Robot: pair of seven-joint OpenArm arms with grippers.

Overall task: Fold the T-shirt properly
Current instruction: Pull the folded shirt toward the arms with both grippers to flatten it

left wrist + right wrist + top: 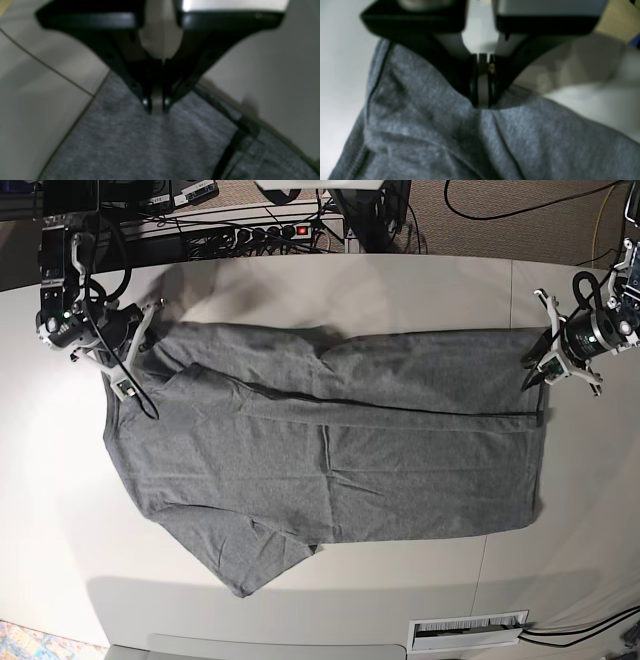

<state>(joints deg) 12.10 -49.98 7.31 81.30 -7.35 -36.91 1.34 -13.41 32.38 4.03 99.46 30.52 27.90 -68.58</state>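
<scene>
The heather-grey T-shirt [330, 470] lies spread across the pale table [400, 290], its far part folded toward me along a long crease. A sleeve [265, 565] sticks out at the near left. My right gripper [148, 408] is at the shirt's left end, shut on bunched cloth; in the right wrist view the T-shirt [445, 135] puckers up into the closed right gripper [482, 105]. My left gripper [531, 377] is at the hem on the right, shut, and up close the left gripper [157, 111] pinches the flat grey T-shirt [140, 147] near its edge.
A power strip [265, 232] and tangled cables run along the table's far edge. A white slotted panel [468, 629] sits at the near right edge. Thin seams [45, 63] cross the tabletop beside the shirt. Bare table shows around the shirt on all sides.
</scene>
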